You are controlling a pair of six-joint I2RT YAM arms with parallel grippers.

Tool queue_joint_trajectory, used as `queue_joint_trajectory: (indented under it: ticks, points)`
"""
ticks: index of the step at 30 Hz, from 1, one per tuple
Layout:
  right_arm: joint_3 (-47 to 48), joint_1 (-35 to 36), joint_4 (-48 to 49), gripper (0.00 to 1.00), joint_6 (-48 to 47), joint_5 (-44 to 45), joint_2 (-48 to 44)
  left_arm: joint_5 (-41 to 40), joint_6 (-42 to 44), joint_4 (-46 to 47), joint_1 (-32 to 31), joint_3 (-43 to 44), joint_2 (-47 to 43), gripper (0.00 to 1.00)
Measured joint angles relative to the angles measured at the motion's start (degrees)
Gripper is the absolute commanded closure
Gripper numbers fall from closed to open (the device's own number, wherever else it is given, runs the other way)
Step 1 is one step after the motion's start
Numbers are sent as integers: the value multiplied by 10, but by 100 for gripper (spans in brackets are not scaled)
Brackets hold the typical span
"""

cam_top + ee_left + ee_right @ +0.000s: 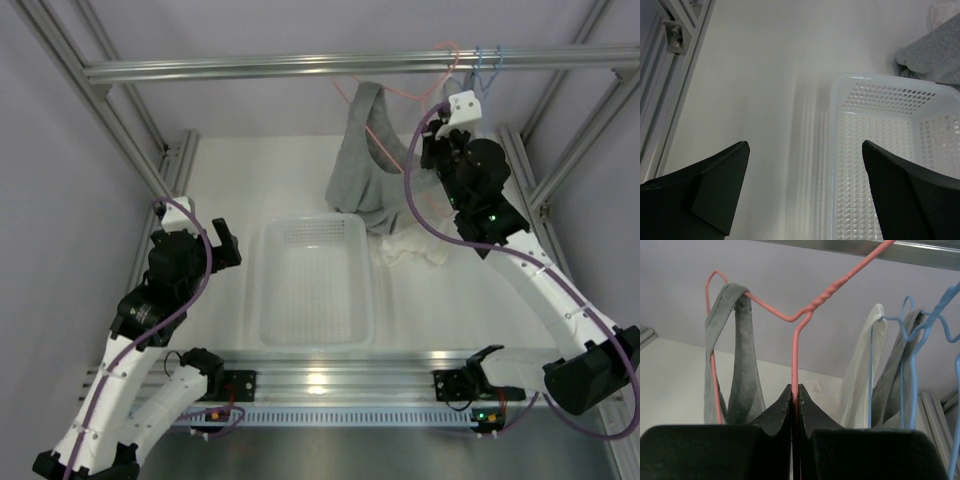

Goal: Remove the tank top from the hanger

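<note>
A grey tank top (362,160) hangs by one strap from a pink wire hanger (395,92) hooked on the top rail. In the right wrist view its strap (732,345) loops over the hanger's left shoulder. My right gripper (795,390) is shut on the pink hanger's (796,355) wire below the twisted neck; it shows in the top view (440,140) beside the top. My left gripper (805,150) is open and empty, high over the table by the basket's left rim, also seen in the top view (225,243).
A white perforated basket (313,280) sits mid-table, also in the left wrist view (880,85). White cloth (410,250) lies crumpled right of it. Blue hangers (912,340) with white and grey garments hang to the right on the rail (300,66). Frame posts stand at both sides.
</note>
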Motion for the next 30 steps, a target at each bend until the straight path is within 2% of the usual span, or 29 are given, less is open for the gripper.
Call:
queue_joint_trajectory:
  ticks: [11,19,25,30]
  points:
    - [47,0,-4,100,-64,23,30,0,0,0,0,0,0,1]
    - [51,1,-4,100,-68,24,22,0,1,0,0,0,6,1]
    - [-1,2,-8,100,-51,25,-35,3,1,0,0,0,12,1]
    - [-51,6,-30,100,-25,21,-93,39,-1,-2,0,24,53,1]
